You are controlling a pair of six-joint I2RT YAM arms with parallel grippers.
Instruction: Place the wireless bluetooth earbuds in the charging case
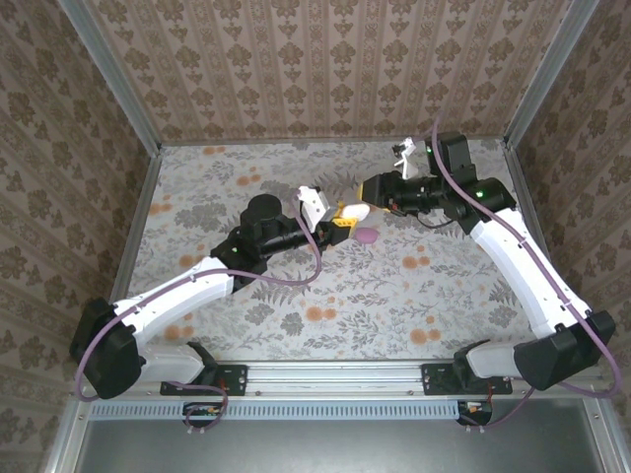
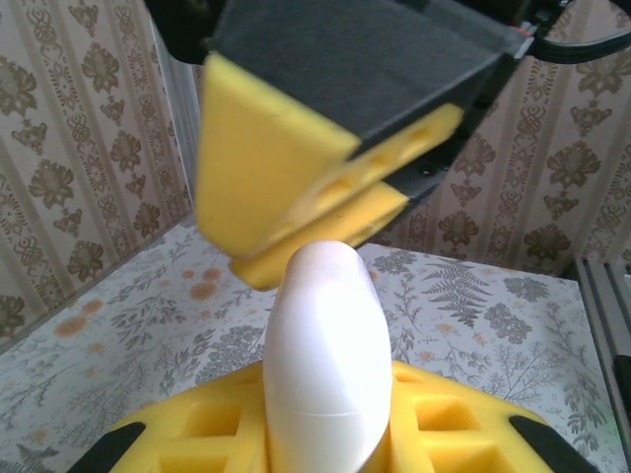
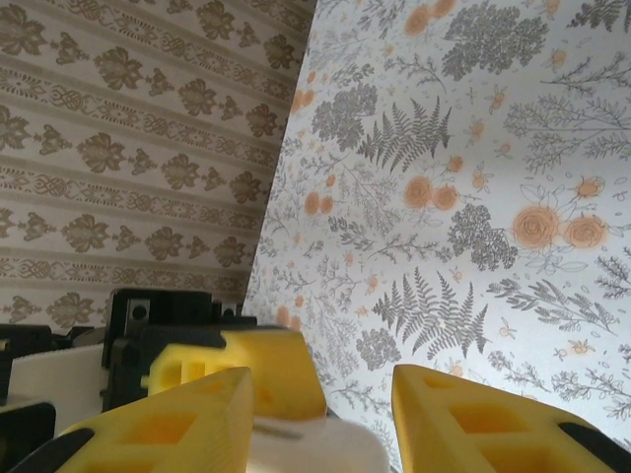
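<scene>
Pinkish-purple oval object first: from the top camera it looks to be lying on the bench [image 1: 246,296], near the middle, just on the near side of the spot where my two sets of fingers meet. It's small in that view, so I can't make out any detail on it.

The white charging case [image 2: 325,365] is right next to it, held up off the surface. My left fingers [image 2: 434,394] are pinching it low down, with a yellow pad on each side. The smooth egg-shaped body sticks up out of them with its rounded end pointing at my other hand, and a thin seam runs round it near the bottom.

My right fingers [image 3: 483,424] come in from the opposite side and are spread partway. On the right wrist camera, a blurry white bit of the case sits down between them, with one of the left pads poking up beside it. On the left wrist camera they hang right at the case's tip. Touching it or just short of it, I honestly can't tell.

Further out, my left arm [image 1: 187,286] reaches in from the near left corner and my right arm [image 1: 523,266] bends in from the near right. The bench has a grey fern pattern with orange flower prints [image 1: 320,313], and brown patterned wallpaper [image 1: 325,59] closes it in on three sides.
</scene>
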